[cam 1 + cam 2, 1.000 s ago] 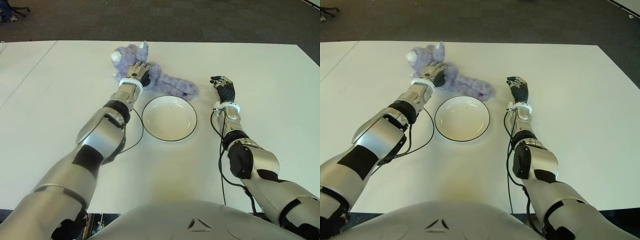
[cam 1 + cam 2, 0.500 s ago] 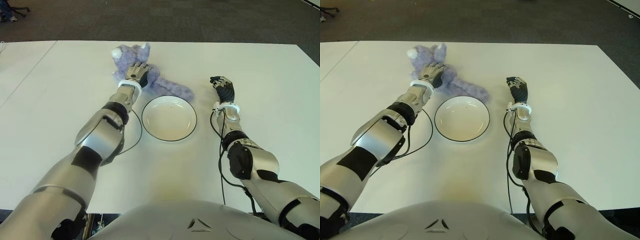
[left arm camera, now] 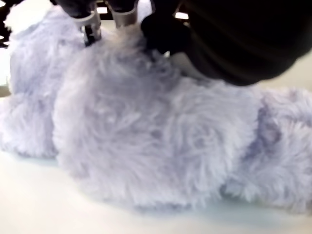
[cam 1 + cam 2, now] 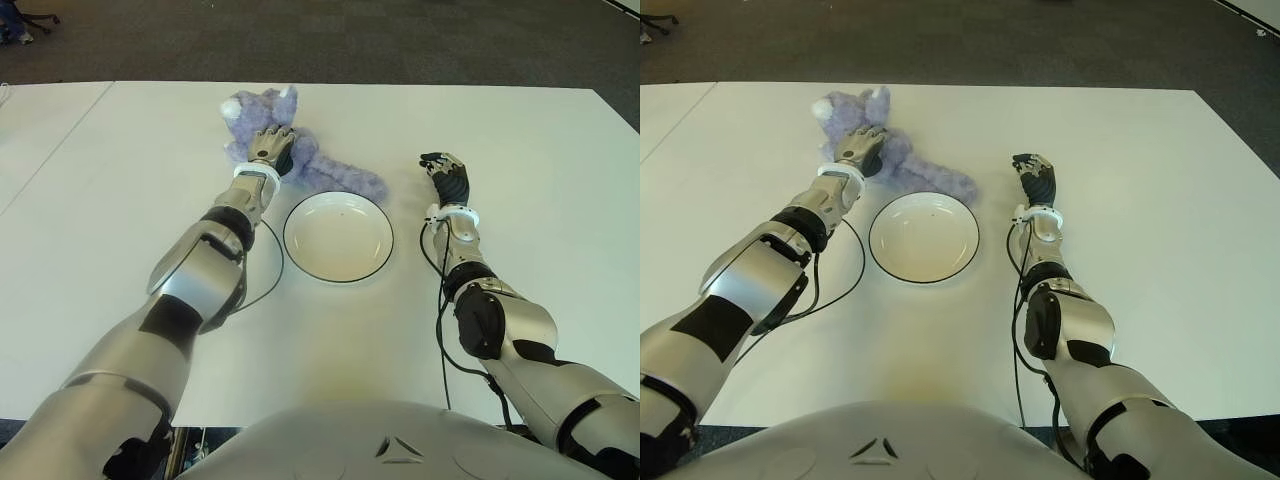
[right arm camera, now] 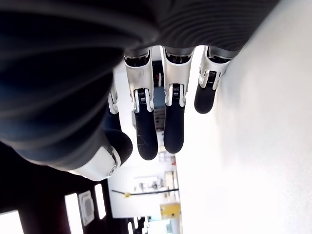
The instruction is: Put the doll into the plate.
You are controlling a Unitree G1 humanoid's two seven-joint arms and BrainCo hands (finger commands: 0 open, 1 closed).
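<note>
White table point(image 4: 120, 200) (dark carpet point(image 4: 350, 40) beyond) holds doll point(image 4: 330, 172), plate point(image 4: 338, 237).

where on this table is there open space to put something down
Bare table lies left of the left robot hand, right of the right robot hand, and in front of the plate. It is crowded where the purple doll lies just behind the plate, under the left robot hand.

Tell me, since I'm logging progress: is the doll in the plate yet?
Out. The doll lies on the table beyond the empty plate, with the left hand on it.
</note>
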